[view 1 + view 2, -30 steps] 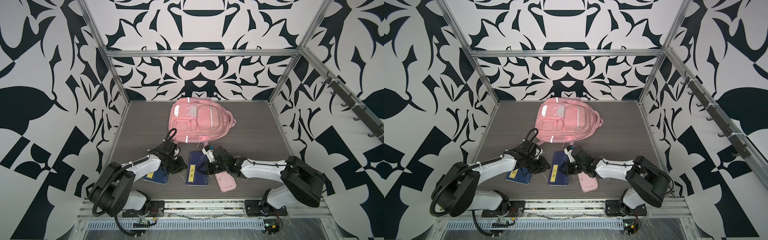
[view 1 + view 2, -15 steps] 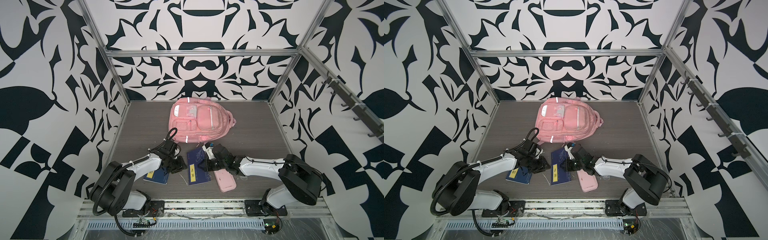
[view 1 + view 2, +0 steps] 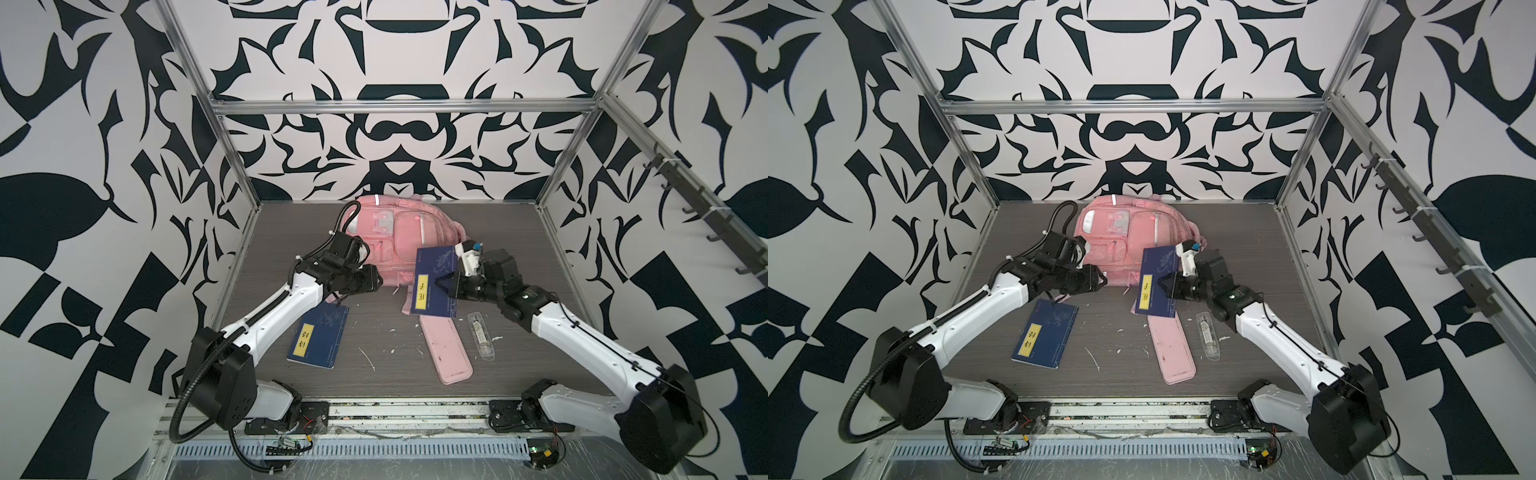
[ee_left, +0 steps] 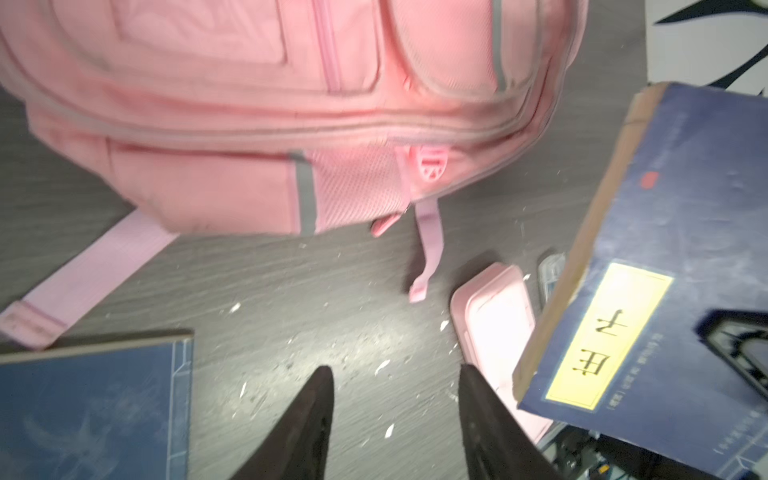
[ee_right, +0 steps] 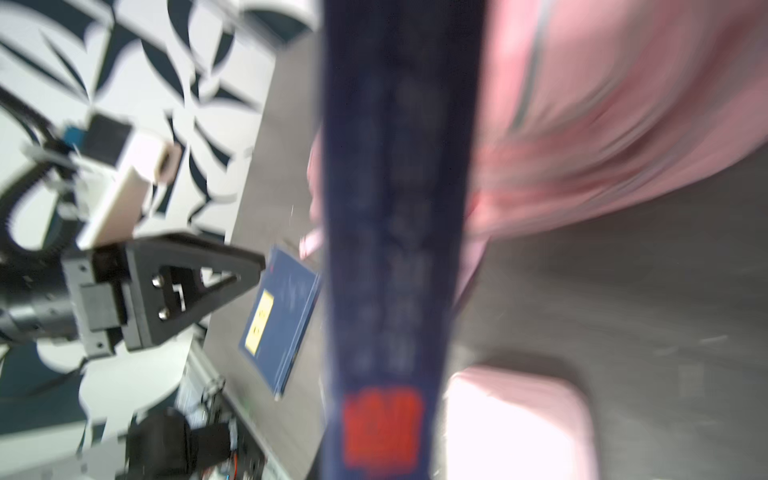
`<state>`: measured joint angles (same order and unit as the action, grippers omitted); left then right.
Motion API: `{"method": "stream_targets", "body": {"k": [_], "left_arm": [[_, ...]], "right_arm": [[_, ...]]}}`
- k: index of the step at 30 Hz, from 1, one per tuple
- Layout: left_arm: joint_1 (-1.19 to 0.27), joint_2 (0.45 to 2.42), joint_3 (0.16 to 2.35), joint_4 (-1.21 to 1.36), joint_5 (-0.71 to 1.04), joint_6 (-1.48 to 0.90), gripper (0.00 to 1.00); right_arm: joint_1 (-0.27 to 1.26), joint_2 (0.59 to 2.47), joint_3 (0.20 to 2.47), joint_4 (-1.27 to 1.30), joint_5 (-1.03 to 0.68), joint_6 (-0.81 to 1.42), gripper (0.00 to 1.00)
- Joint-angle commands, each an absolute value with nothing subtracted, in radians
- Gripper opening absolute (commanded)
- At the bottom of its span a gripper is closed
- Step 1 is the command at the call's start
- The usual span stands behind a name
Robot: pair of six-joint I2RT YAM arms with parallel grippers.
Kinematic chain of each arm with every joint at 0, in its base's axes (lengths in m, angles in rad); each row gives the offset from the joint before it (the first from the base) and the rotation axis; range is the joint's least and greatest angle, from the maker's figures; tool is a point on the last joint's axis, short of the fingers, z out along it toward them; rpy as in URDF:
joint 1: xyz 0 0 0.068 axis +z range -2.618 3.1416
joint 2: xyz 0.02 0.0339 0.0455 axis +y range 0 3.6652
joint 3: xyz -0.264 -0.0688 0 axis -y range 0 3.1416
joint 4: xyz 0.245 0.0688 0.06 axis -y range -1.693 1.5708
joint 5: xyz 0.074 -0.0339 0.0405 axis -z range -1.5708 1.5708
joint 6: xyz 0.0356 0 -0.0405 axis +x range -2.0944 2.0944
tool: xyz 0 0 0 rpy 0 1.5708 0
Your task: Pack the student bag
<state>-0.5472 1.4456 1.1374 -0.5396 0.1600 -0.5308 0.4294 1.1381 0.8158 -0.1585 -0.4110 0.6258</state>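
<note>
While right claw (image 3: pixel 444 286) clamps tilted blue book (image 3: pixel 434 262) before student bag (image 3: pixel 399 232), left claw (image 4: pixel 395 374) hangs parted, empty, above tabletop (image 3: pixel 374 332).

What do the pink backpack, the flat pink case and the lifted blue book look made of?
Student bag: woven fabric, matte; stitched seams, mesh panel, grey strips.
Pencil case: probably hard plastic, smooth; moulded rim.
Blue book: paper with matte card cover; page edges show.

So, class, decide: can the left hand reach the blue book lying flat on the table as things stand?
Probably yes. The left hand is open and empty, close beside the flat blue book, whose cover lies bare, with nothing on it.
</note>
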Motion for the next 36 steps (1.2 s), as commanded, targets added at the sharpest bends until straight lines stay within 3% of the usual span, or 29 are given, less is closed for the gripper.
{"method": "stream_targets", "body": {"k": [1,11,20,23,28,36], "left_arm": [[-0.574,1.577,1.293,-0.643,0.093,-0.451,0.55],[-0.701,2.04,1.97,-0.873,-0.051,-0.321,0.58],[-0.817,2.444,2.519,-1.087,-0.303,-0.155,0.62],[-0.829,2.496,2.54,-1.061,-0.373,-0.117,0.63],[-0.845,2.503,2.447,-0.951,-0.454,-0.054,0.75],[-0.845,2.545,2.42,-0.894,-0.528,0.001,0.72]], "right_arm": [[0.326,1.102,0.884,-0.265,-0.43,0.531,0.0],[0.039,1.09,0.888,-0.279,-0.465,0.577,0.0],[-0.035,1.021,0.837,-0.304,-0.507,0.577,0.0],[-0.041,1.004,0.82,-0.312,-0.521,0.577,0.0],[-0.041,0.996,0.795,-0.321,-0.538,0.578,0.0],[-0.041,0.998,0.755,-0.29,-0.572,0.609,0.0]]}}
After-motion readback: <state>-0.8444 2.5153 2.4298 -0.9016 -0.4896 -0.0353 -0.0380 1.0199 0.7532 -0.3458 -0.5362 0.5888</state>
